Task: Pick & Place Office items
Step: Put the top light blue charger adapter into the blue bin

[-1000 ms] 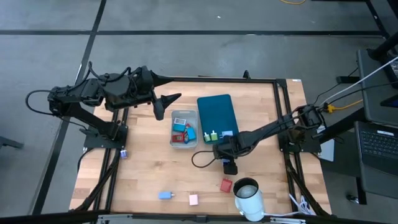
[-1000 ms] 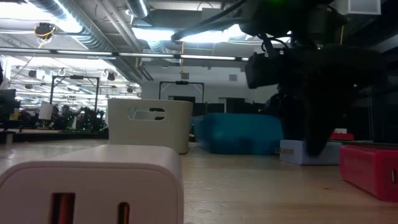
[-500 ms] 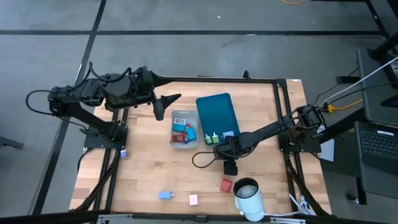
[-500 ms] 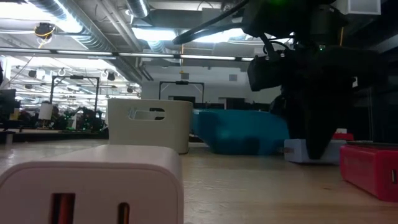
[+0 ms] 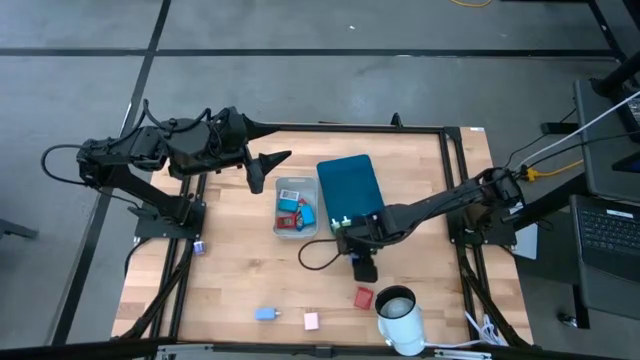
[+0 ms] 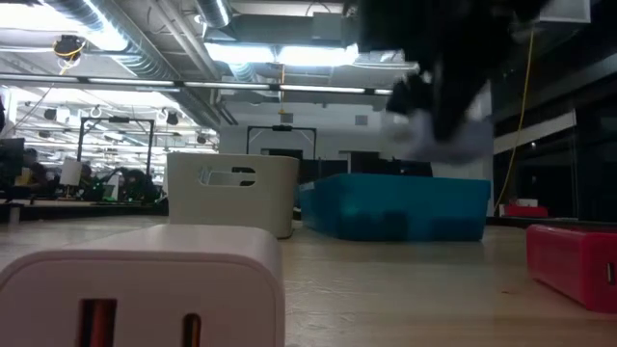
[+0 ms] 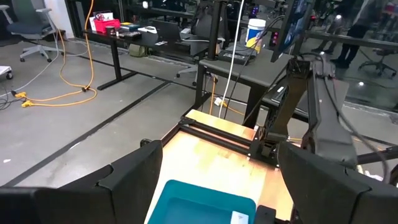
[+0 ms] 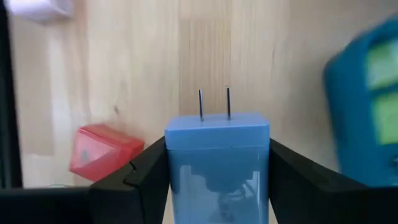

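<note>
Roughly, going left to right with the grey bin [image 5: 295, 207] as landmark: the left gripper [image 5: 268, 166] hung up-left of the bin above the wooden table [image 5: 230, 270], fingers spread, nothing between them. A small blue-white piece [image 5: 199, 246] lay far left of the bin on the table's edge frame. A light blue block [image 5: 265, 314] and a pink block [image 5: 311, 321] sat well below the bin near the front edge, apart from each other; in the low view the pink block [image 6: 145, 286] filled the foreground as a plug-style cube with two slots.

The bin held a few small red and blue pieces [image 5: 293, 212]. A teal tray [image 5: 350, 186] stood just right of the bin, with two green pieces [image 5: 343, 221] and a pale one [image 5: 365, 214] at its near end.

The right gripper [image 5: 362, 258] was right-below the bin, just past the tray's near end, clamped on a blue plug adapter [image 8: 217, 152]; the wrist view showed its two prongs pointing forward between the fingers [image 8: 134, 180]. In the low view the adapter [image 6: 443, 140] was blurred, lifted above the tray [image 6: 395, 205]. A black cable [image 5: 320, 255] looped in the air off that arm's wrist.

A red block [image 5: 363, 297] lay further right-below, clear of the gripper, near a white cylindrical object [image 5: 400, 318] at the table's front-right edge. Grey floor surrounded the table; desks, chairs and an orange cable showed in the room.
</note>
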`<action>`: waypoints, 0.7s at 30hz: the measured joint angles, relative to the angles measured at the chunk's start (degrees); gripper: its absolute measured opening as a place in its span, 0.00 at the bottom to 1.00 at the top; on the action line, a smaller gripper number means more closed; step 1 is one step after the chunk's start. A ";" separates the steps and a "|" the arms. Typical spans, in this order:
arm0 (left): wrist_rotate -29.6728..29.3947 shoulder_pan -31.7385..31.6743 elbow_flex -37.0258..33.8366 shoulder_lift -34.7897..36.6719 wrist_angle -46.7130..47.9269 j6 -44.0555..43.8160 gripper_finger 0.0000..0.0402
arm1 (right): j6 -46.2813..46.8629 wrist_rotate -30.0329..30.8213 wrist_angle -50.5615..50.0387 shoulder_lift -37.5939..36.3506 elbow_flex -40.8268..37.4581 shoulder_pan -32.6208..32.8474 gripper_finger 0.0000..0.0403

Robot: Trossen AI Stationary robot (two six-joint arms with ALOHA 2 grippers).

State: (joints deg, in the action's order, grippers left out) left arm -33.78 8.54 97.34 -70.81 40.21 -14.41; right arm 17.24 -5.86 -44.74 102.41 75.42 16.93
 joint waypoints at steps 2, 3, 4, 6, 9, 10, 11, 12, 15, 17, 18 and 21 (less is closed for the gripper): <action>0.07 0.00 0.00 0.00 0.00 -0.02 0.78 | -1.44 0.88 -1.56 0.00 2.95 -0.23 0.52; 0.32 0.00 0.00 0.00 0.00 -0.02 0.78 | -2.08 1.99 -2.43 0.00 4.25 -0.44 0.52; 0.37 0.00 0.00 0.00 0.00 -0.02 0.78 | -2.98 3.29 -3.73 0.00 5.67 -0.77 0.52; 0.40 0.00 0.00 0.00 0.00 -0.02 0.78 | -5.28 6.26 -6.53 0.00 8.42 -1.89 0.52; 0.41 0.00 0.00 0.00 -0.02 0.00 0.78 | -8.62 10.70 -10.36 -0.07 11.13 -4.86 0.52; 0.41 0.00 0.00 0.00 -0.02 0.00 0.78 | -9.10 11.67 -11.28 -0.07 11.69 -6.09 0.52; 0.39 0.00 0.00 0.00 -0.02 0.02 0.78 | -9.88 12.42 -11.89 -0.07 12.06 -7.45 0.52; 0.41 0.00 0.00 0.00 -0.02 0.02 0.78 | -10.76 12.89 -12.37 -0.07 12.23 -8.88 0.52; 0.42 0.00 -0.02 0.00 -0.04 0.08 0.78 | -14.32 12.99 -13.17 -0.07 12.23 -13.56 0.52; 0.40 0.00 -0.02 0.00 -0.02 0.13 0.78 | -16.52 13.27 -12.84 -0.09 12.23 -17.06 0.52; 0.41 0.00 -0.02 0.00 -0.02 0.15 0.78 | -17.45 13.70 -12.68 -0.07 12.23 -18.71 0.52; 0.39 0.00 -0.02 0.00 -0.02 0.15 0.78 | -18.62 13.38 -12.25 -0.07 12.23 -23.27 0.52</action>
State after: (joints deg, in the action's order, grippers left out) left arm -33.39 8.54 97.32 -70.81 40.18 -14.26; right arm -1.38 7.52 -56.98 102.35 87.66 -6.35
